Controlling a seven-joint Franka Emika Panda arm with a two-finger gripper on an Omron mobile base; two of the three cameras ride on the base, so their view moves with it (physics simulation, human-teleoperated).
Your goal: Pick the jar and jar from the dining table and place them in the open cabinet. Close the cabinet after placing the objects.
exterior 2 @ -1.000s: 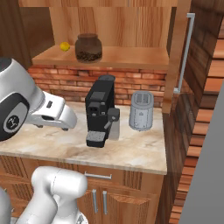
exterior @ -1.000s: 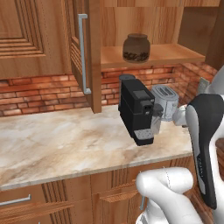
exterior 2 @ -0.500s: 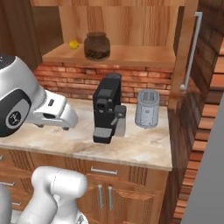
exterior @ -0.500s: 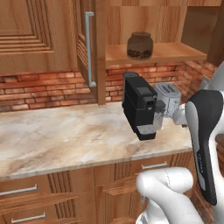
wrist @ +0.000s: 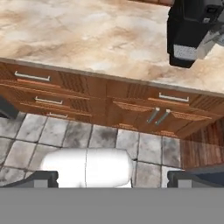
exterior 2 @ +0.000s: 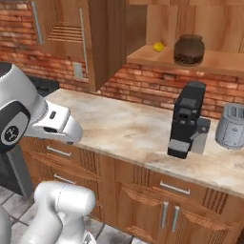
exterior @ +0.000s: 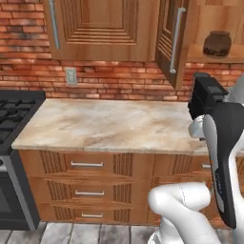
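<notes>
A squat dark brown jar (exterior: 217, 44) stands on the lower shelf of the open wooden wall cabinet (exterior: 209, 59), at the upper right of the left base view. In the right base view the same jar (exterior 2: 189, 49) sits on that shelf, right of the cabinet's open door (exterior 2: 102, 38) with its silver bar handle. My gripper (wrist: 114, 179) is open and holds nothing. Its two dark fingertips (wrist: 41, 178) stand far apart over the floor in front of the counter's drawers. The dining table is out of view.
A black coffee machine (exterior 2: 187, 119) and a grey toaster (exterior 2: 231, 126) stand on the marbled counter (exterior: 105, 124) below the cabinet. A small yellow thing (exterior 2: 158, 46) lies left of the jar on the shelf. A black stove (exterior: 12, 109) borders the counter's left end.
The whole picture has shifted, so the base has driven: the cabinet and coffee machine now lie further right and the stove has come into view. The jar stays on the shelf. The gripper stays open.
</notes>
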